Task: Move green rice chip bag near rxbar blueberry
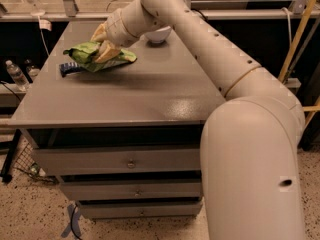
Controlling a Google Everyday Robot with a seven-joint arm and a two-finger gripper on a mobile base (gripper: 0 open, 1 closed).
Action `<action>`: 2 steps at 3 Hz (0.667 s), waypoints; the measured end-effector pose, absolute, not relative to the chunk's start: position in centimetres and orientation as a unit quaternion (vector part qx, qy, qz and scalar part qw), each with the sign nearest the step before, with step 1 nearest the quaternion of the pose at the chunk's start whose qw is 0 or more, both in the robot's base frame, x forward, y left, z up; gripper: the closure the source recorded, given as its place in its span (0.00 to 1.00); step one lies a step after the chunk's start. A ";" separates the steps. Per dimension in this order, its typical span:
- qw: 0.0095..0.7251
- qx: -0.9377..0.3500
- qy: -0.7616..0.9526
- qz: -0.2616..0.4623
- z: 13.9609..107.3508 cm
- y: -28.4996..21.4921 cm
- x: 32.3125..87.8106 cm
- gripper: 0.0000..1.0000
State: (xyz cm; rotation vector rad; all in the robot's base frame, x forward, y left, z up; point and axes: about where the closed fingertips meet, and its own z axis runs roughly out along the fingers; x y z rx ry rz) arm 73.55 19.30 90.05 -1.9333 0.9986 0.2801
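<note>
Green rice chip bag [82, 52] | clamped in the pincer [104, 46], which grasps its upper middle | low over far-left of grey surface [130, 99] | bag's left end overlaps rxbar blueberry [68, 69] | white bowl [159, 34] behind arm [200, 44], further right.

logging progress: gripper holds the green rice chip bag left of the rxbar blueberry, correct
No: in the camera view the gripper holds the green rice chip bag right of the rxbar blueberry, which peeks out at the bag's left end.
</note>
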 end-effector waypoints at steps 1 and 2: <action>0.455 -0.785 0.404 0.115 89.9 19.6 73.4 0.82; 0.453 -0.786 0.403 0.119 89.5 20.0 73.3 0.50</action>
